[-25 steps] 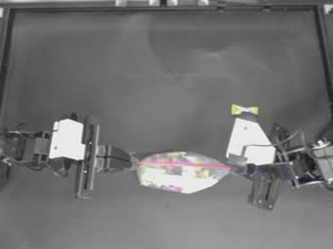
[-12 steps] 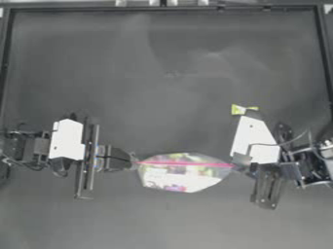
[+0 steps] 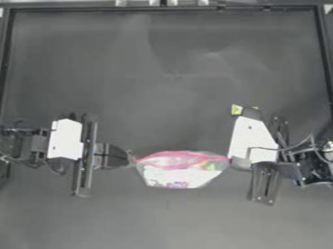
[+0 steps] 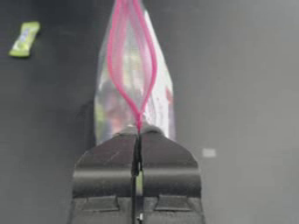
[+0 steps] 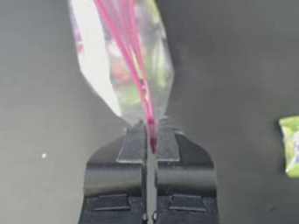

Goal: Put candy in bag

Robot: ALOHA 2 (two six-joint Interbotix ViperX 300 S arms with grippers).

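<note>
Left gripper (image 4: 139, 133) and right gripper (image 5: 151, 131) both clamped on bag (image 3: 179, 168) seal ends. Soft, light, crinkly, likely slippery. Candy (image 3: 236, 110) tiny; best pinched mid-wrapper.

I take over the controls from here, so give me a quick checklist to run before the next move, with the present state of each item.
1. Left pincer shut on one end of the bag: ok.
2. Right pincer shut on the other end: ok.
3. Pink seal strip parted, mouth open: ok, though narrow.
4. Candy in the bag: not ok; it lies on the table beyond the right arm.
5. A pincer free to fetch the candy: not ok.
</note>
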